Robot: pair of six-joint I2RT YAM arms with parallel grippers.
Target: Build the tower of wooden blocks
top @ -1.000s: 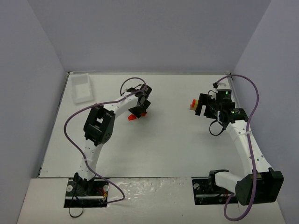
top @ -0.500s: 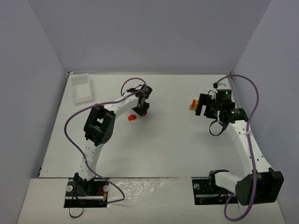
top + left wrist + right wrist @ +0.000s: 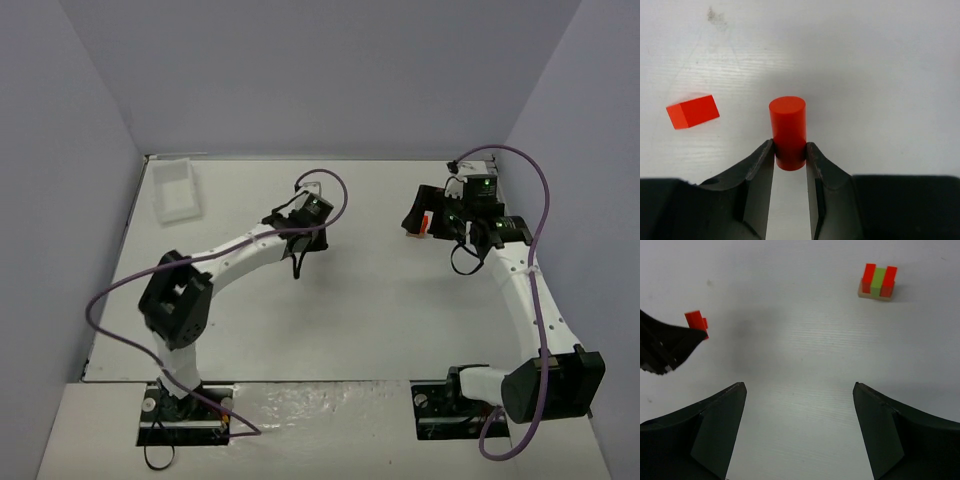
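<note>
**Two arms of like build.** On the left arm (image 3: 240, 250) and the right arm (image 3: 522, 300) we mark white, rounded link shells joined by blocky black joint housings (image 3: 180, 305). We trace a purple cable (image 3: 90, 312) that runs outside each arm from its black base plate (image 3: 185, 418) to the wrist. A thinner black lead (image 3: 297, 265) hangs at each wrist. We note a small green light (image 3: 482, 185) on the right wrist. The left claw (image 3: 789, 146) and the right claw (image 3: 799, 387) carry matt black fingers (image 3: 757, 180), broad at the root and tapered toward the tip.
</note>
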